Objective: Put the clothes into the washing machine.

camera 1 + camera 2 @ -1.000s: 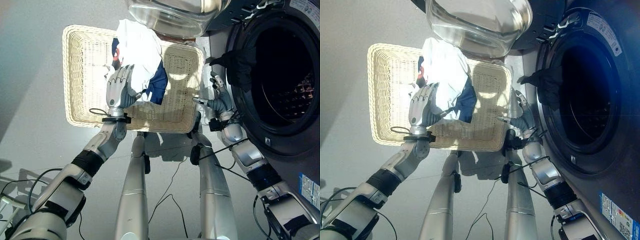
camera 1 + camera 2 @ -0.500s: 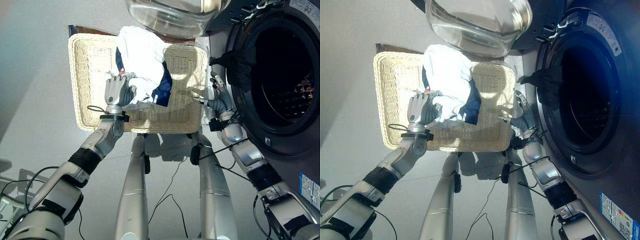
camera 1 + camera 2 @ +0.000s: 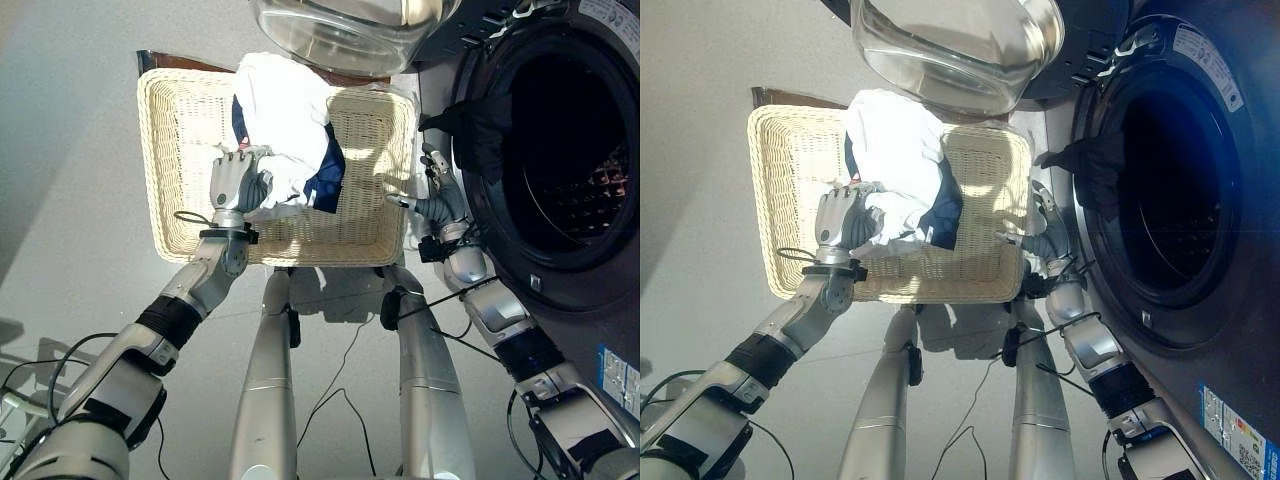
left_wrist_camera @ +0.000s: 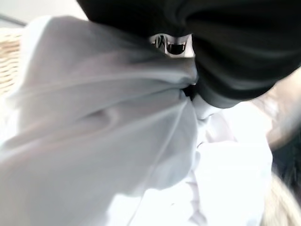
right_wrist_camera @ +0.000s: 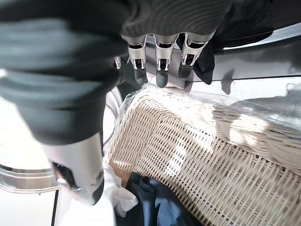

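Observation:
A white garment (image 3: 285, 105) lies heaped in the wicker basket (image 3: 172, 150) on the floor, draped over a dark blue garment (image 3: 327, 172). My left hand (image 3: 237, 180) is in the basket with its fingers curled into the near edge of the white garment (image 4: 117, 141). My right hand (image 3: 438, 197) hangs open between the basket's right rim (image 5: 211, 155) and the washing machine's open drum (image 3: 575, 150). A dark garment (image 3: 482, 128) hangs over the drum's rim. The blue garment (image 5: 157, 205) also shows past my right thumb.
The machine's glass door (image 3: 345, 28) stands swung open above the basket's far side. Grey floor (image 3: 70, 200) stretches to the left of the basket. The machine's front panel (image 3: 590, 320) rises close on the right.
Over the last second my left hand's fingers curled shut into the white garment and the basket slid slightly right and turned. Nothing has visibly moved in the last half second.

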